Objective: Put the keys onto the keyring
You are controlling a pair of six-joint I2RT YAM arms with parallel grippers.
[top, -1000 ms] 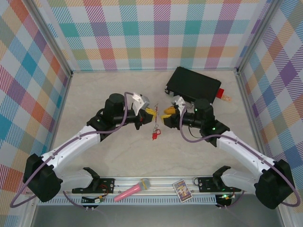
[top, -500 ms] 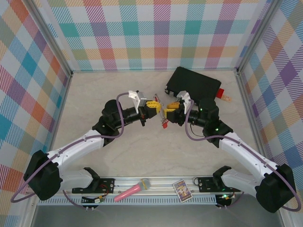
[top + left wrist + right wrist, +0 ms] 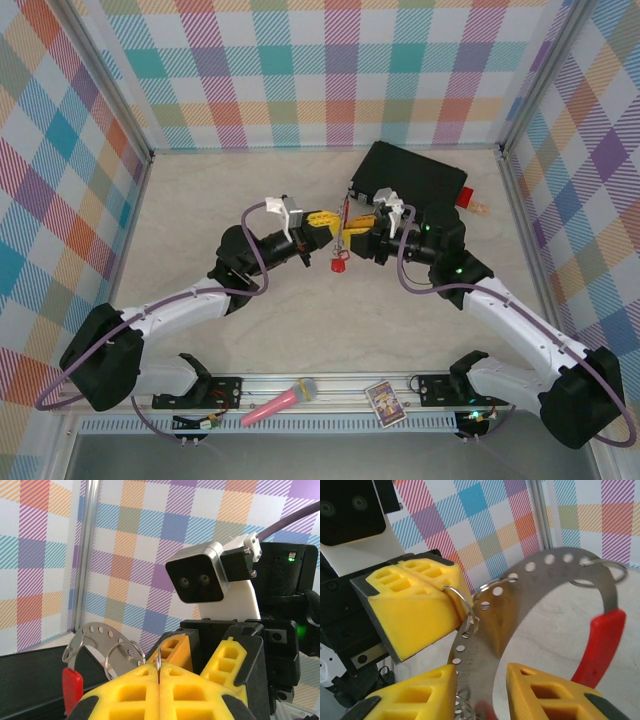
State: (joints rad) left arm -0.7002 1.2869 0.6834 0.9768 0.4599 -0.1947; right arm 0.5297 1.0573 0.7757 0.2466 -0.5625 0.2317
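Note:
My left gripper [image 3: 325, 221] and right gripper [image 3: 357, 231] meet tip to tip above the table's middle. Between them stands the keyring [image 3: 345, 212], a grey perforated metal band [image 3: 520, 595] with a red arc [image 3: 601, 642] at one end. The left gripper [image 3: 158, 669] is shut, pinching a key's small metal loop [image 3: 158, 659] that threads through a hole in the band [image 3: 102, 631]. That loop [image 3: 461, 601] rests against the left fingers [image 3: 415, 610]. The right gripper [image 3: 480, 672] straddles the band's lower part. A red tag [image 3: 339, 264] hangs below the grippers.
A black case [image 3: 410, 180] lies just behind the right gripper, with a red block with a beige bit [image 3: 470, 201] at its right. Near the front rail lie a pink microphone [image 3: 280, 402] and a small card [image 3: 383, 402]. Plaid walls enclose three sides.
Both grippers have moved toward the back and closer together, now almost touching. The keyring and the hanging red tag have risen with them.

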